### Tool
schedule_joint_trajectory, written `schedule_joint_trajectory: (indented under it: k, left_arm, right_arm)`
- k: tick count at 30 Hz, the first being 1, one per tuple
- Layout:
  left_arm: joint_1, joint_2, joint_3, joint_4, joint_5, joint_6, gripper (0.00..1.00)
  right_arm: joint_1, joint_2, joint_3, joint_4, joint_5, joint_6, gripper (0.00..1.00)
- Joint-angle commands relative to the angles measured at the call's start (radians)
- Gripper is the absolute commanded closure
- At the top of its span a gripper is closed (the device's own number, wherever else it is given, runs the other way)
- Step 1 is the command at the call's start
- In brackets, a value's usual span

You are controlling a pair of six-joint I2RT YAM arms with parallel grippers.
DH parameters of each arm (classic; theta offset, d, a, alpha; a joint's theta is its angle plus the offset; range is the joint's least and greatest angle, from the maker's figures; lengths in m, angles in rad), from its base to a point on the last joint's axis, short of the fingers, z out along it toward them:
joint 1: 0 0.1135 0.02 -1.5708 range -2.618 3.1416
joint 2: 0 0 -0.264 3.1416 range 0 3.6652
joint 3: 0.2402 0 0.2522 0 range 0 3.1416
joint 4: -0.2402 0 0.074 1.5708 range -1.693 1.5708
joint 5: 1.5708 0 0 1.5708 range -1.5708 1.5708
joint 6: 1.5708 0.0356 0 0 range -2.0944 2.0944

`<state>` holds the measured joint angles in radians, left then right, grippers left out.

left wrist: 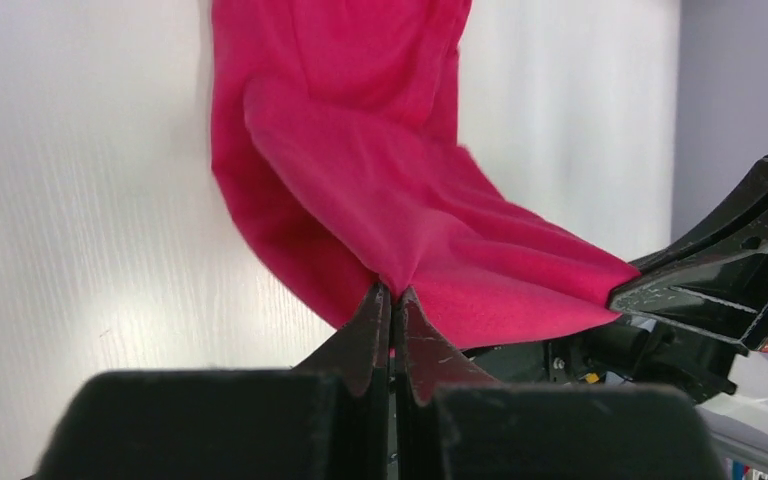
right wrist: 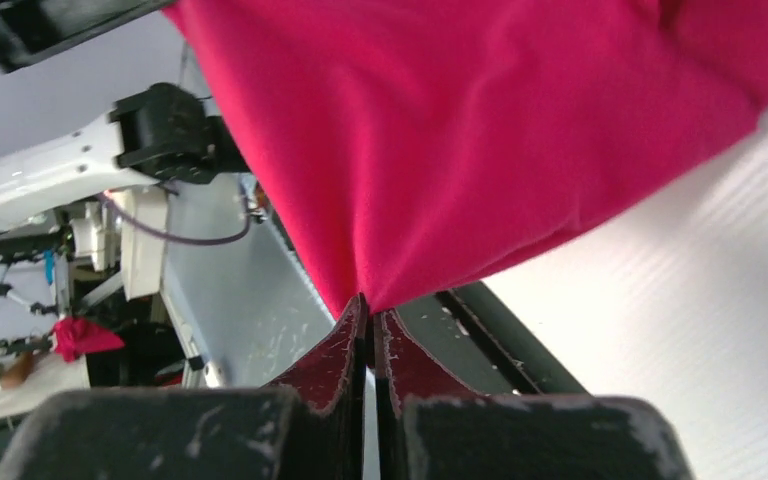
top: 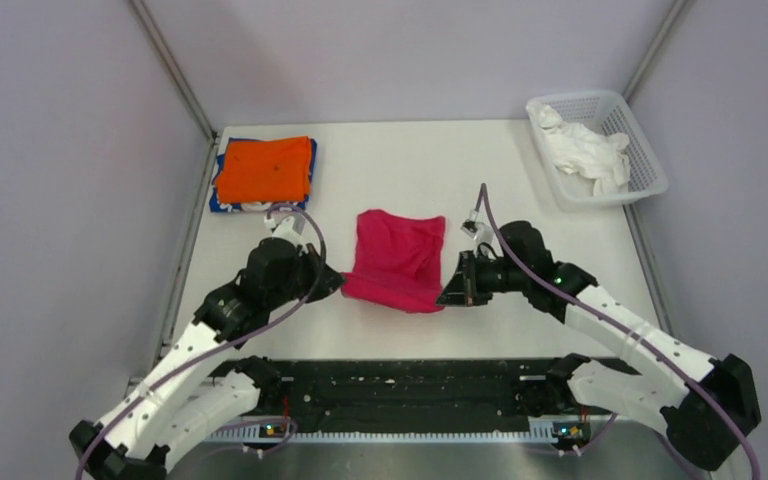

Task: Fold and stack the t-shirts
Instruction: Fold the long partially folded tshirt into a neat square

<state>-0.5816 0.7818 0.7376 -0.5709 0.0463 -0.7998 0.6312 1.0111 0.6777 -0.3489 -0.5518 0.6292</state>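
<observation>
The magenta-red t-shirt (top: 397, 258) lies partly folded in the middle of the table, its near edge lifted between the two arms. My left gripper (top: 337, 281) is shut on its near left corner, cloth (left wrist: 410, 220) pinched at the fingertips (left wrist: 372, 310). My right gripper (top: 447, 294) is shut on the near right corner, the shirt (right wrist: 480, 130) rising from its tips (right wrist: 392, 330). An orange t-shirt (top: 264, 168) sits folded on a blue one (top: 222, 203) at the back left.
A white mesh basket (top: 638, 150) holding white cloth (top: 585, 150) stands at the back right. Metal frame posts rise at the table's back corners. A black rail (top: 400, 390) runs along the near edge between the arm bases.
</observation>
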Motion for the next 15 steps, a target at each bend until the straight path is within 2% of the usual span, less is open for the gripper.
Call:
schedule_joint_trajectory:
  k: [1,8,15]
  left_arm:
    - [-0.003,-0.116,-0.002,-0.064,-0.025,-0.033,1.0]
    - [-0.003,-0.159,0.008,-0.022,-0.187,-0.049,1.0]
    - [-0.001,0.005,0.054,0.107,-0.335,-0.035,1.0]
  right_arm:
    - [0.006,-0.069,0.061,0.013,-0.128,0.003,1.0]
    - [-0.104,-0.075,0.011,0.228,-0.206,0.094,1.0]
    - [-0.199,0.02,-0.033,0.419,-0.148,0.142,1.0]
